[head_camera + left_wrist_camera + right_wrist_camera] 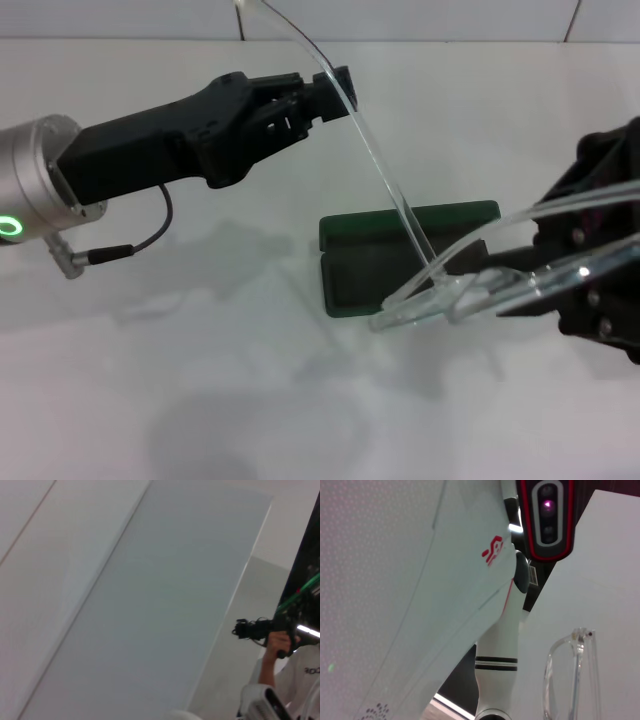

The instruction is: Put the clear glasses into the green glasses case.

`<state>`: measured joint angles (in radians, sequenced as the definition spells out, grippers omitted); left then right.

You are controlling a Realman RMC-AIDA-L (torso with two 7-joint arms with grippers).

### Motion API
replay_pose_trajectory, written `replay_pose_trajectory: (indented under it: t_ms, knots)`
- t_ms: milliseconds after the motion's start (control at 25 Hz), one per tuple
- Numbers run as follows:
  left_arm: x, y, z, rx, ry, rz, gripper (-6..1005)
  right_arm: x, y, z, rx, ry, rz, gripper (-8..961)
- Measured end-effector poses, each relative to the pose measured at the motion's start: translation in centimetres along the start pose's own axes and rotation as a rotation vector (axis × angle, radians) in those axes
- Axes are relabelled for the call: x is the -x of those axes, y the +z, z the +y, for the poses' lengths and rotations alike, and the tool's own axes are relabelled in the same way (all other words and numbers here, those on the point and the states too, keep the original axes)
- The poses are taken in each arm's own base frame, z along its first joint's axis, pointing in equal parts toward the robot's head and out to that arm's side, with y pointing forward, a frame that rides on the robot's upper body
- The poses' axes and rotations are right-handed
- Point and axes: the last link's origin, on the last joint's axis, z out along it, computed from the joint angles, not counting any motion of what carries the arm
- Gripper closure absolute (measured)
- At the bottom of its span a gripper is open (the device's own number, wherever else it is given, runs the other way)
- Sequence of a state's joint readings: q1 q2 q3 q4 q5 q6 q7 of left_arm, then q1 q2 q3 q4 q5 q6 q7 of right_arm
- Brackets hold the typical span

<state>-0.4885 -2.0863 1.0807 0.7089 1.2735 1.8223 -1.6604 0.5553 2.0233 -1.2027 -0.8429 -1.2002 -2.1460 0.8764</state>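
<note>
Your clear glasses [470, 290] hang in the air over the open green glasses case [400, 260], which lies on the white surface [200, 380] with its lid back. The front frame tilts up to the right from just above the case's near edge, and one arm stands unfolded, slanting up and away. The step in hand looks like folding that arm, so swing it slowly toward the lenses along the hinge's own arc; forcing it sideways could crack the thin plastic. Keep the frame steady over the case meanwhile. The right gripper [560, 285] holds the frame's outer end, jaws pinching it. The left gripper [325, 95] meets the raised arm near its tip; whether its jaws clamp it, you cannot tell.
</note>
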Motion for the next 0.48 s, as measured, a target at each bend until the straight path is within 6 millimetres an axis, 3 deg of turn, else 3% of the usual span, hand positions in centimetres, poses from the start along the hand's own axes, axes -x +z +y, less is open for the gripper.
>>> replay_pose_trajectory:
  t_ms: [480]
  knots:
    - [-0.4,1.6,0.4,0.075,-0.017,0.009,932,-1.0,0.2,-0.8,-0.012,0.020,-0.010,892]
